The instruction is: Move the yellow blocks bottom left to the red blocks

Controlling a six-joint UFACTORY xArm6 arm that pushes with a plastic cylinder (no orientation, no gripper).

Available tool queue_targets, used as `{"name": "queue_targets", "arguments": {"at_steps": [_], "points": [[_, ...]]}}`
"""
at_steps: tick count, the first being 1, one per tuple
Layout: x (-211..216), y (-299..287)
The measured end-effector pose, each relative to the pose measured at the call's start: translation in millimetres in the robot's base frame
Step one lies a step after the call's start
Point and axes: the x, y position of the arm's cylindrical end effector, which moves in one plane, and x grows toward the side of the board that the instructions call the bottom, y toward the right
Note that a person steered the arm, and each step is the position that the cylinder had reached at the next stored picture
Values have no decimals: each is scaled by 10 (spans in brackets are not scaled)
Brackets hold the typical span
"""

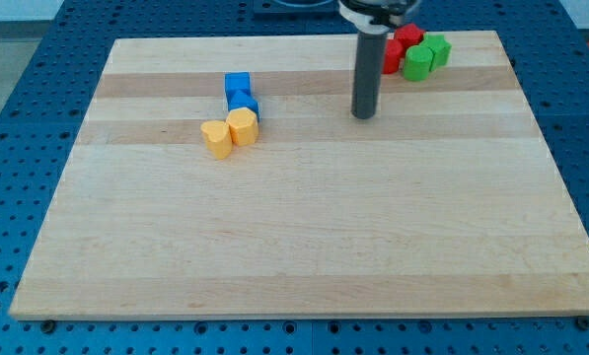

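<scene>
Left of my tip (363, 114) in the view, well apart, sit two yellow blocks (229, 132); red blocks (400, 47) lie just behind it. No pincer exists; bare board (304, 237) surrounds.

The rod's tip (363, 114) rests on the wooden board (304, 247), right of two touching yellow blocks (229, 132) and two blue blocks (240, 94). Red blocks (400, 47) and green blocks (426, 55) cluster at the view's top right.

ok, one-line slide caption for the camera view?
My tip rests between yellow blocks and red blocks on the wooden board.
</scene>
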Motion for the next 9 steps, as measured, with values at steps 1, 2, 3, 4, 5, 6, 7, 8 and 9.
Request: {"name": "queue_targets", "arguments": {"at_steps": [1, 2, 3, 4, 5, 6, 7, 8, 9], "points": [[512, -290], [566, -851], [971, -1403], [1116, -1966], [1116, -2517], [1116, -2949], [971, -2865], [801, -2683], [612, -2324]]}}
